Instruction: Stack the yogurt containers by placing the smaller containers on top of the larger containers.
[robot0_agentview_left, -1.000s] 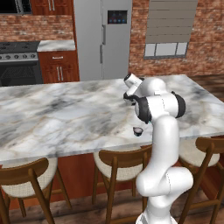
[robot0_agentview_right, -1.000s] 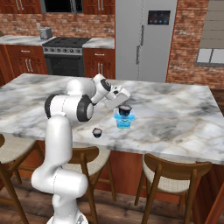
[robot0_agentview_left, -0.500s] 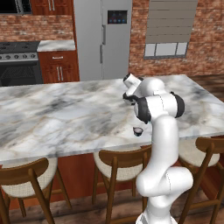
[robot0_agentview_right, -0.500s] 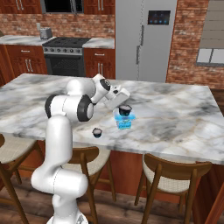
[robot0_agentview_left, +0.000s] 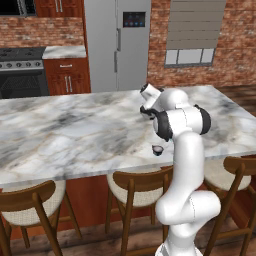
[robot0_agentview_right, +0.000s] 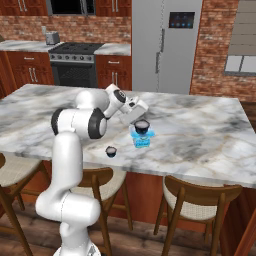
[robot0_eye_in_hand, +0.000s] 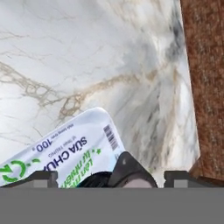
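A light blue boxy tub (robot0_agentview_right: 141, 140) stands on the marble island, and one dark round cup (robot0_agentview_right: 142, 125) sits on its top. My gripper (robot0_agentview_right: 142, 118) hangs just above and behind that cup, open. In the hand view the tub's pale printed lid (robot0_eye_in_hand: 65, 151) lies below, and the dark cup (robot0_eye_in_hand: 127, 171) sits low between my spread fingertips (robot0_eye_in_hand: 41, 178), touched by neither of them. The second dark cup (robot0_agentview_right: 110, 151) stands alone on the counter near the front edge, also seen as a small dark cup (robot0_agentview_left: 157, 149) beside my arm. My gripper (robot0_agentview_left: 148, 113) points down at the tub and the cup on it.
The marble island (robot0_agentview_right: 200, 135) stretches wide to both sides. Wooden stools (robot0_agentview_right: 195, 200) line its front edge. A steel fridge (robot0_agentview_right: 162, 45), a stove (robot0_agentview_right: 75, 65) and brick walls stand far behind.
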